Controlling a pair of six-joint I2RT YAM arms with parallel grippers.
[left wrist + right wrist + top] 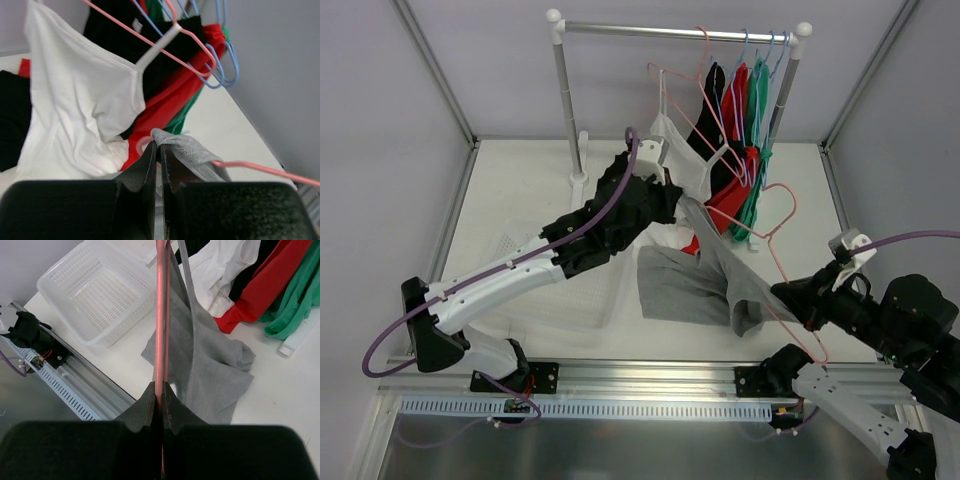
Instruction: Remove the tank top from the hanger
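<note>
The grey tank top (695, 285) hangs from a pink hanger (775, 250) and bunches on the table. My left gripper (682, 203) is shut on the top's grey strap (182, 147) at the hanger's shoulder, pulling it up and left. My right gripper (798, 312) is shut on the pink hanger's wire (160, 340) near its lower end and holds it tilted over the table. In the right wrist view the grey tank top (210, 365) drapes from the wire down to the tabletop.
A clothes rail (680, 32) at the back carries white (675, 150), black, red (735, 195) and green garments on pink and blue hangers. A white plastic basket (95, 290) lies at front left. The table's front rail (640, 378) runs along the near edge.
</note>
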